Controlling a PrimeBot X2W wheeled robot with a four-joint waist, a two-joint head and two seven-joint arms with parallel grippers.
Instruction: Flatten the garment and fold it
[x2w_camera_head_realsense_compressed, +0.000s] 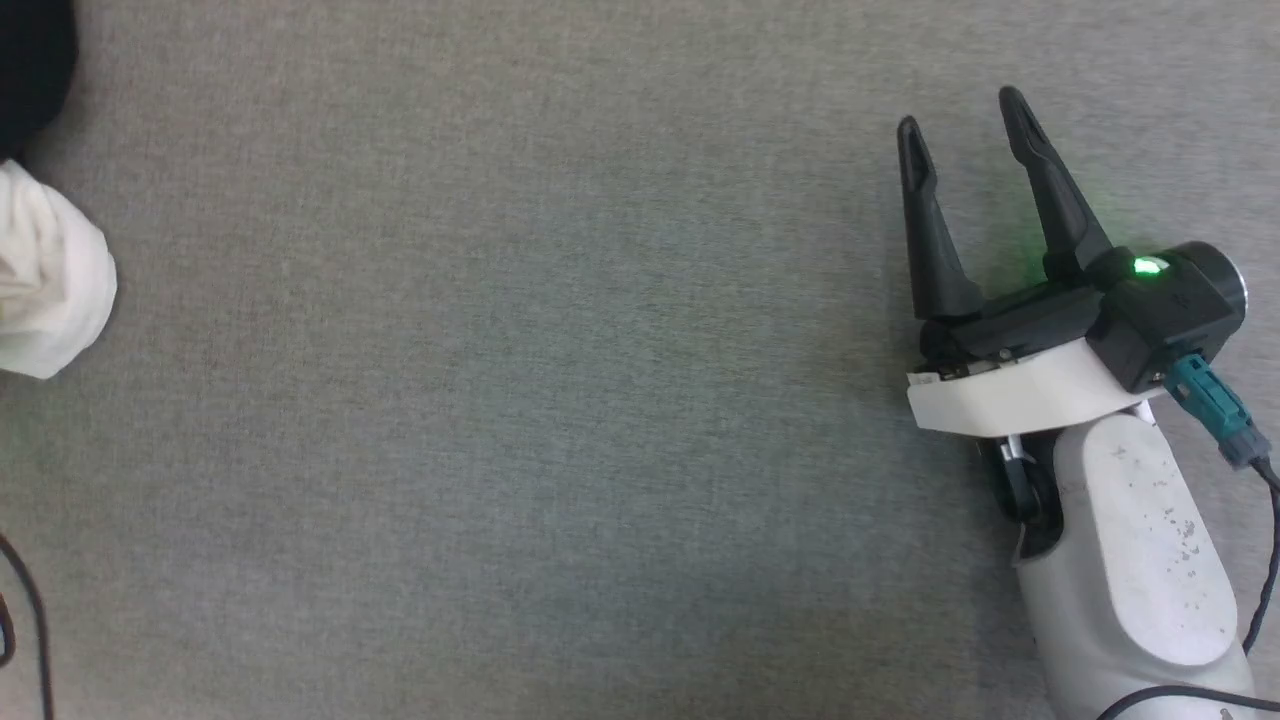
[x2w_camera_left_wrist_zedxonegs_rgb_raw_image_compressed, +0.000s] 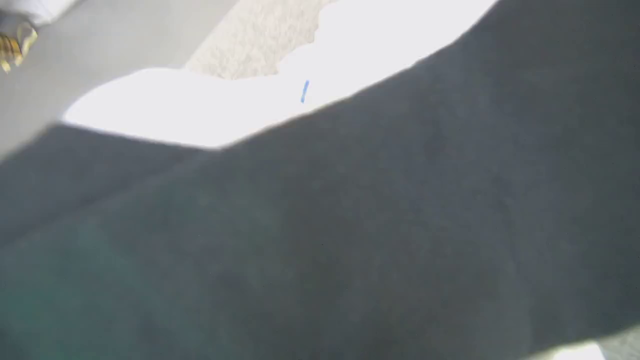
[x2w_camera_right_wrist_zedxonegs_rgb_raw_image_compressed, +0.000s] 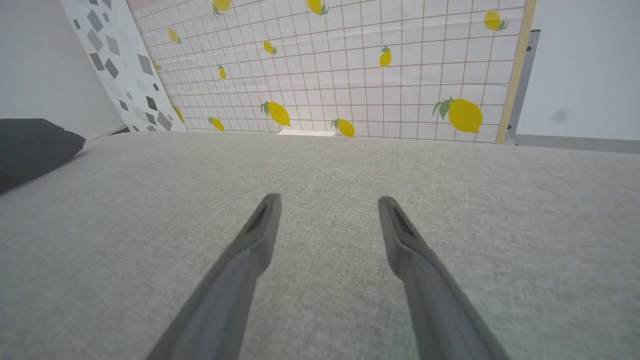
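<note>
The garment (x2w_camera_head_realsense_compressed: 55, 285) lies bunched at the far left edge of the head view, a white lump with a black part (x2w_camera_head_realsense_compressed: 30, 60) above it. In the left wrist view its black cloth (x2w_camera_left_wrist_zedxonegs_rgb_raw_image_compressed: 350, 225) hangs blurred right against the camera and hides that gripper's fingers. Behind it lies the white body (x2w_camera_left_wrist_zedxonegs_rgb_raw_image_compressed: 200, 110) with a short blue line (x2w_camera_left_wrist_zedxonegs_rgb_raw_image_compressed: 304, 91). My right gripper (x2w_camera_head_realsense_compressed: 959, 110) hovers over the grey surface far to the right of the garment, open, with nothing between its fingers (x2w_camera_right_wrist_zedxonegs_rgb_raw_image_compressed: 328, 200). A dark corner of the garment (x2w_camera_right_wrist_zedxonegs_rgb_raw_image_compressed: 30, 145) shows at the left of the right wrist view.
The work surface (x2w_camera_head_realsense_compressed: 520, 380) is a wide grey fabric top. A tiled wall panel with lemon prints (x2w_camera_right_wrist_zedxonegs_rgb_raw_image_compressed: 350, 65) stands beyond its far edge. A dark cable (x2w_camera_head_realsense_compressed: 25, 600) loops in at the lower left.
</note>
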